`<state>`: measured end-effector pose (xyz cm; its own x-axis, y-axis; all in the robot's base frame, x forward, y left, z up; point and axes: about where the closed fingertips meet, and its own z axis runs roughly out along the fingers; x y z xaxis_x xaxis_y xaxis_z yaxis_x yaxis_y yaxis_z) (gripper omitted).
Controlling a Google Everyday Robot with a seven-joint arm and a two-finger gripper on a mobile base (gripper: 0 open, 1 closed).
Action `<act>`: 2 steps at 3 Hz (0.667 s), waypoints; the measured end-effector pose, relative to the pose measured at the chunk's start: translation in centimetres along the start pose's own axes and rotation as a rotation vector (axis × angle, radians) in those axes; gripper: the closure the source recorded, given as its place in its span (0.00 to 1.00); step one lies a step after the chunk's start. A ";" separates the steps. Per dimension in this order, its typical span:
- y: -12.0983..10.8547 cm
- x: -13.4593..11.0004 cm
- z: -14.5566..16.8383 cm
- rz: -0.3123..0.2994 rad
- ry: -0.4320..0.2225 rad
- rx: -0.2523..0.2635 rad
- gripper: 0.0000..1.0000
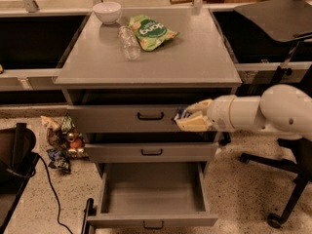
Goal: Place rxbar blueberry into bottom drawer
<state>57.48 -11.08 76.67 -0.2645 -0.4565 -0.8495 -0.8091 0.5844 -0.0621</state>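
My gripper reaches in from the right on a white arm and hangs in front of the top drawer's right end. Its pale fingers are shut on the rxbar blueberry, of which only a small dark blue end with pale print shows at the left of the fingers. The bottom drawer is pulled out below, its grey inside bare, with a small dark handle on its front. The gripper is well above it and over its right part.
On the cabinet top lie a green snack bag, a clear plastic bottle and a white bowl. Wrappers and cans litter the floor at left. A black chair base stands at right, a cable at lower left.
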 end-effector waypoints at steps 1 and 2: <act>0.6 6.6 0.1 0.101 0.078 0.037 1.00; 0.6 6.6 0.2 0.102 0.078 0.036 1.00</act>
<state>55.34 -13.65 70.93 -0.3855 -0.4440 -0.8089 -0.7568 0.6536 0.0019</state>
